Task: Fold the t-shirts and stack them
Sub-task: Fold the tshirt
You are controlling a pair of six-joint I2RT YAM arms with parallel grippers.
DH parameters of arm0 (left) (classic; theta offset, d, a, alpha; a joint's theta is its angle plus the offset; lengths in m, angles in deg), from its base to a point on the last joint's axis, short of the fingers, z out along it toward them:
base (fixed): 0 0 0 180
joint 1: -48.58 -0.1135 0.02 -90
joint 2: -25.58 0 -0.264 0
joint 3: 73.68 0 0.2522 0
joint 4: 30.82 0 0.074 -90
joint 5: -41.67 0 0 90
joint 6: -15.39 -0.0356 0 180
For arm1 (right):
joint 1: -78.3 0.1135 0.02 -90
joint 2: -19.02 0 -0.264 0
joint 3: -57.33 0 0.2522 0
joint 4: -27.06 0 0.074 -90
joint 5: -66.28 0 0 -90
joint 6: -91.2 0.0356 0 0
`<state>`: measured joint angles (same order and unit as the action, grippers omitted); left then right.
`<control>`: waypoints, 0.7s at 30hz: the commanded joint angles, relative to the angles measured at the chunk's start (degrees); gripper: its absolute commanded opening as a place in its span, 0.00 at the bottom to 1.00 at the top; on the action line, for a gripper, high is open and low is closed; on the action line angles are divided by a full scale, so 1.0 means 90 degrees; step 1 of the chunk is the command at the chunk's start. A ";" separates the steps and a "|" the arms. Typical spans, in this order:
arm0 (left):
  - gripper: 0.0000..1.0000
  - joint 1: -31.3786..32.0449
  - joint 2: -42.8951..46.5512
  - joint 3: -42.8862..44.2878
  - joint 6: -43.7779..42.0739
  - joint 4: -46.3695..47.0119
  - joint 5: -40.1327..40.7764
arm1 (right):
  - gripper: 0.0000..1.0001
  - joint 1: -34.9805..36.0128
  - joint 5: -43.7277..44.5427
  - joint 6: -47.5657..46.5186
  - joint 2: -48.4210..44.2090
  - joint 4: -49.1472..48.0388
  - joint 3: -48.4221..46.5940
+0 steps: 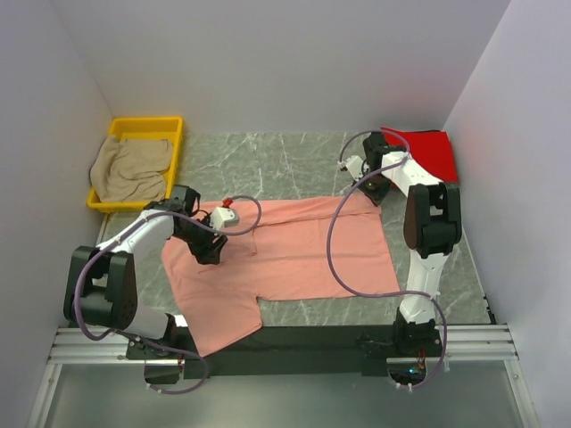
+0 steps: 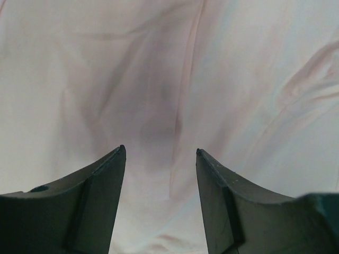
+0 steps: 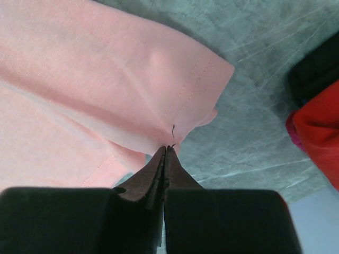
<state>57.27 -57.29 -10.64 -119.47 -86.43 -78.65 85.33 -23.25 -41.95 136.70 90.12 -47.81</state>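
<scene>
Right wrist view, lower centre: right end effector (image 3: 167, 149) pinches a corner of the salmon-pink t-shirt (image 3: 90, 69); left end effector (image 2: 160, 150) gapes wide. Light, limp cloth, probably; grip hemmed corners.

A bench (image 1: 303, 152) with a grey-green, marble-patterned top and pale veins fills the enclosure. The same veined surface spreads ahead and to the right of the right fingers (image 3: 180, 177). Plain pale walls close it in: a back wall (image 1: 285, 62) far beyond the fingers, a side wall (image 1: 45, 134) outside the left fingers (image 2: 90, 206) and another (image 1: 522, 134) outside the right ones. Behind them, along the near edge, runs a silver metal rail (image 1: 482, 343). The light is soft and even, and the shadows are faint.
</scene>
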 commanded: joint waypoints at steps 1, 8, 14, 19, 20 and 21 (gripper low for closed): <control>0.60 0.0361 0.0165 -0.0162 0.0218 0.0566 0.0176 | 0.00 0.0049 0.0085 -0.0048 -0.0098 -0.0156 -0.0111; 0.56 0.0704 0.0067 -0.0173 0.0355 0.0909 0.0323 | 0.00 0.0030 -0.0033 -0.0156 -0.0468 0.0118 -0.0160; 0.56 0.0734 0.0067 -0.0172 0.0365 0.0939 0.0323 | 0.27 0.0049 -0.0072 -0.0214 -0.0547 0.0011 0.0045; 0.56 0.0744 -0.0001 -0.0114 0.0375 0.0909 0.0333 | 0.32 0.0195 -0.0062 -0.0234 -0.0401 -0.0067 0.0152; 0.56 0.0744 -0.0001 -0.0114 0.0385 0.0900 0.0333 | 0.32 0.0234 -0.0062 -0.0263 -0.0391 -0.0096 0.0191; 0.57 0.0744 -0.0011 -0.0104 0.0375 0.0890 0.0323 | 0.31 0.0264 -0.0062 -0.0283 -0.0372 -0.0116 0.0250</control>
<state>63.67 -57.31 -12.24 -116.85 -79.06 -75.40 86.25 -23.71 -43.55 134.63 89.99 -46.91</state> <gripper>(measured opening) 0.563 0.315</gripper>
